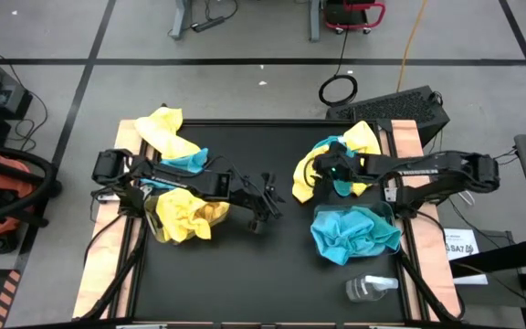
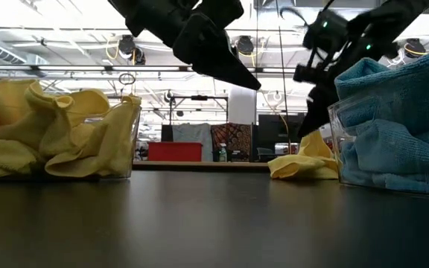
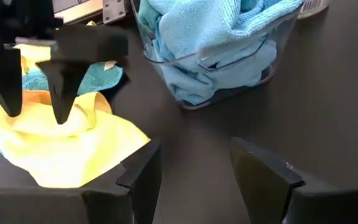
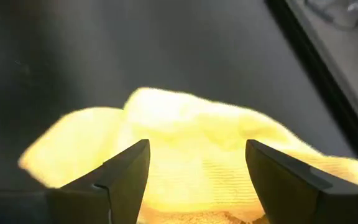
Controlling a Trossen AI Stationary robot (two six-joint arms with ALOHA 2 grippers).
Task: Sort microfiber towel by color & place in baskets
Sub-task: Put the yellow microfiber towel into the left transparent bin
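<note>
The right end effector (image 1: 322,171) hangs over a mixed heap of yellow and blue towels (image 1: 359,146) at the far right of the dark surface (image 1: 263,274), fingers spread, holding nothing. The left end effector (image 1: 268,206) waits mid-surface, parted and empty. One clear basket (image 1: 386,215) holds blue towels, another (image 1: 158,228) yellow ones. More towels (image 1: 167,132) lie far left.
</note>
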